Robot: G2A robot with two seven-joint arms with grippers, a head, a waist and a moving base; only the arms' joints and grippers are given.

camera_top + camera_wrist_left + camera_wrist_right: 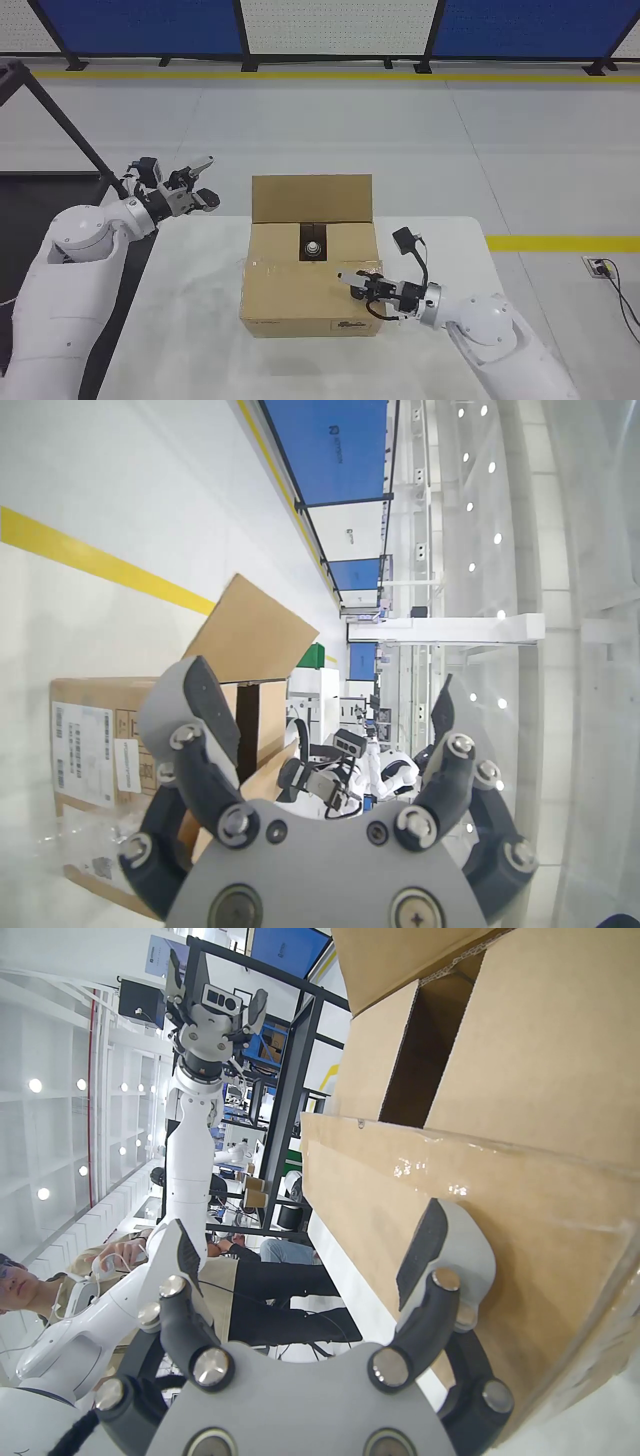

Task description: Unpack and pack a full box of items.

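A brown cardboard box stands in the middle of the white table. Its rear flap stands up, and the near flaps lie almost closed. In the gap between them sits a dark item with a pale round part. My right gripper is open at the box's front right, one finger lying against the taped flap. My left gripper is open and holds nothing, in the air to the left of the box and apart from it. The left wrist view shows its fingers before the box.
The table edge runs just behind the box. Bare table surface lies to the box's left and front. A black frame post slants at the far left. A clear plastic bag lies by the box's labelled side.
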